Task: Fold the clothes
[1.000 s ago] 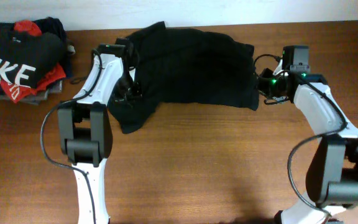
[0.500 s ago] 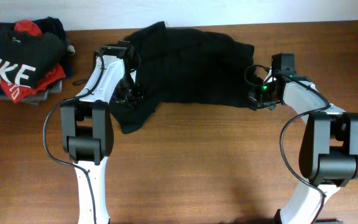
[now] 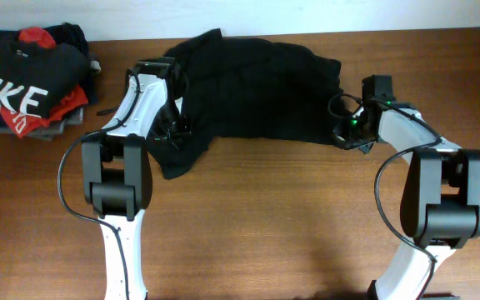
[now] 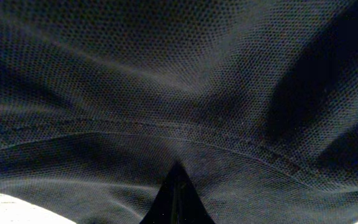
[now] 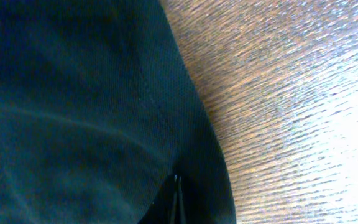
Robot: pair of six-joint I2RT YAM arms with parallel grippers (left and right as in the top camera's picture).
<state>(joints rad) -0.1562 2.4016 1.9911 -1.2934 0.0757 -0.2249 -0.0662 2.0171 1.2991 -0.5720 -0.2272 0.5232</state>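
Task's thing: the black T-shirt (image 3: pixel 257 87) lies spread but rumpled across the far middle of the worktop (image 3: pixel 290 217). One loose flap trails toward the near side at its left end.

Left fingers (image 4: pixel 166 210): pressed together, with thin fabric gathered at their tips just under a stitched seam (image 4: pixel 229 142). Creases run toward the tips, so I judge this a pinch on the shirt's left part.

Right fingers (image 5: pixel 165 211): pressed together at the shirt's right edge, where the hem (image 5: pixel 197 124) meets bare wood. It looks like a pinch on that hem, though the contact itself is too dark to see.

Step in hand: probably holding both ends, ready to pull the cloth flat or carry a fold over. No neat fold shows, so the task looks to be at an early stage.

Doing it well: raise both ends together and evenly, keeping the cloth taut between the arms so the middle does not sag or bunch. Move low and slowly so the trailing left flap drags out flat. Lay the edge down rather than dropping it.

Risk: fabric this thin and soft can slip from a tip pinch. An uneven pull would skew the fold.

Containers: none shows, neither box, basket nor bin.

Other clothing: a stack of garments (image 3: pixel 65 108) sits directly on the worktop's far left corner with a NIKE shirt (image 3: pixel 15 92) on top. It lies well apart from the T-shirt.
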